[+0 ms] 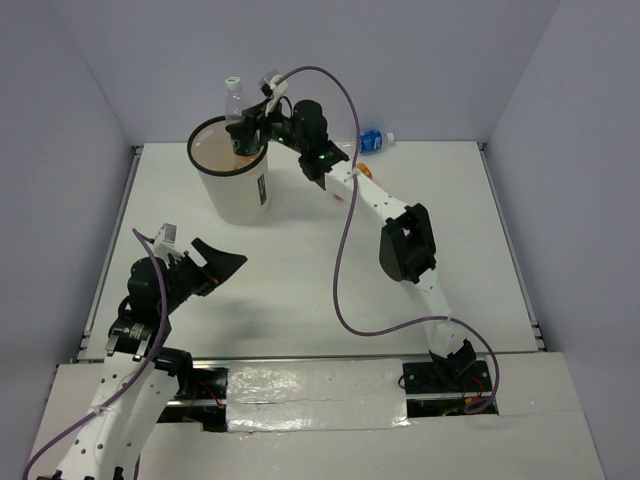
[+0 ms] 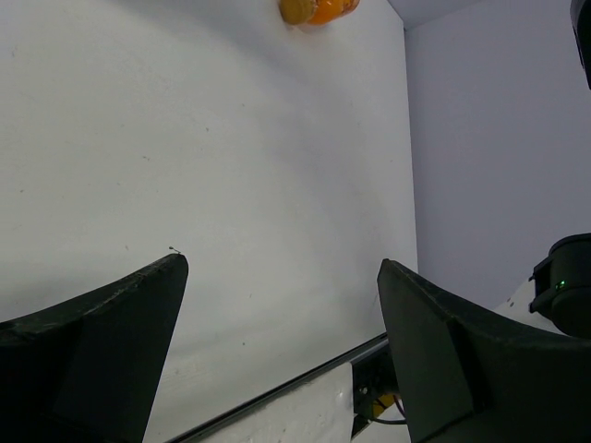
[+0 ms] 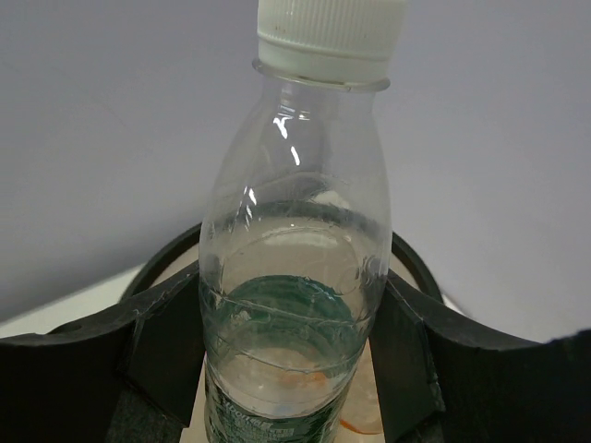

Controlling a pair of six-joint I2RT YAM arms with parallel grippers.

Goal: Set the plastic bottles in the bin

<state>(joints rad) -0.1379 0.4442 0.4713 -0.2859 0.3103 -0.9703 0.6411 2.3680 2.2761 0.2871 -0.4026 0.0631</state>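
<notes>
bottle (image 3: 294, 277): clear glossy plastic | cap (image 3: 330, 32): white, ribbed | fingers (image 3: 65, 378): matt black | table (image 2: 185, 157): matt white

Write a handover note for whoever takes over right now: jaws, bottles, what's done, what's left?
Left gripper: jaws open, empty, over the table.
Right gripper: jaws shut on a clear bottle, upright above the bin.
Done: something orange seems to lie in the bin.
Left: release this bottle; a blue-label bottle lies by the far wall, an orange bottle on the table.
</notes>
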